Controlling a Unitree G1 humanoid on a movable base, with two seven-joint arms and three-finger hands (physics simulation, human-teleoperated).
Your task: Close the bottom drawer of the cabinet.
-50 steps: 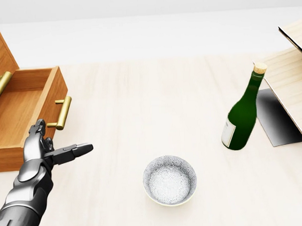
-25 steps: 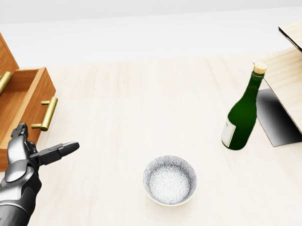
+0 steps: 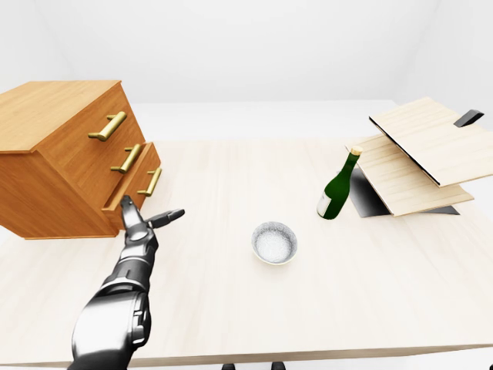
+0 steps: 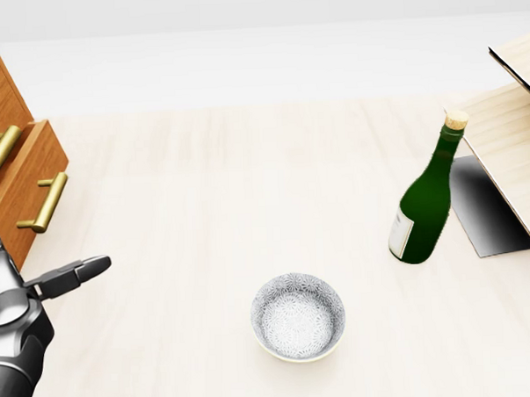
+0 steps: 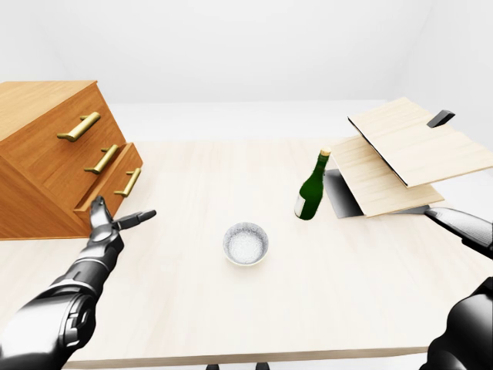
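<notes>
Left-eye view: at frame left, the bottom drawer (image 3: 142, 186) has slid nearly flush into the cabinet (image 3: 58, 154) since earlier frames, left hand (image 3: 142, 223) spread beside it; closure nearly complete.

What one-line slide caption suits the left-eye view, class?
Left hand, fingers open, against the nearly shut bottom drawer of the cabinet.

My left hand (image 3: 139, 221) is stretched out from the lower left of the left-eye view, its fingers spread apart and holding nothing, one finger pointing right. My right arm (image 5: 466, 308) shows only at the right-eye view's lower right edge; its hand I see only in part.
</notes>
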